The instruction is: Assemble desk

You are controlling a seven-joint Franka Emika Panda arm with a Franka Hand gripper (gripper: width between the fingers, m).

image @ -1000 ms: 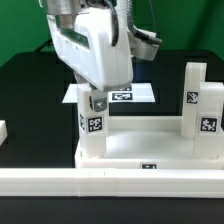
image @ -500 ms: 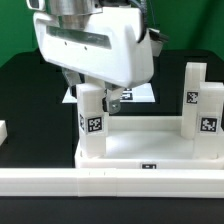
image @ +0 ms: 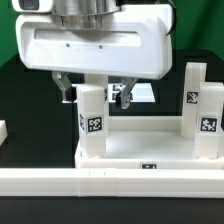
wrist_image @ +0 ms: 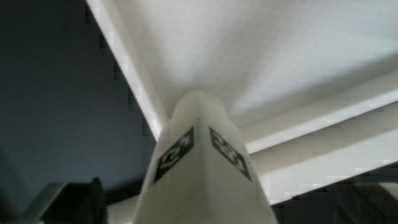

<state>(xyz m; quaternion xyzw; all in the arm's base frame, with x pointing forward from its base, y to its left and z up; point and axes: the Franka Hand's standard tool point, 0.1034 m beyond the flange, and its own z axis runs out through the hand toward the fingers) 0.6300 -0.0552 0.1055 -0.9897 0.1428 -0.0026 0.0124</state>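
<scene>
The white tabletop [image: 150, 150] lies upside down with its rim up. One white tagged leg [image: 92, 115] stands upright in its near corner on the exterior view's left. My gripper [image: 95, 92] hangs over that leg, open, with one finger [image: 65, 88] on each side and apart from it. Two more legs [image: 209, 122] [image: 193, 88] stand upright at the corners on the exterior view's right. In the wrist view the leg [wrist_image: 199, 160] rises between the jaws over the tabletop [wrist_image: 285, 60].
A long white rail [image: 110, 182] runs across the front, against the tabletop. The marker board [image: 146, 93] lies flat behind the gripper. Another white piece [image: 3, 131] shows at the edge on the exterior view's left. The table surface is black.
The gripper has turned about its vertical axis until its broad side faces the camera. Its jaws have opened wide and let go of the leg on the exterior view's left.
</scene>
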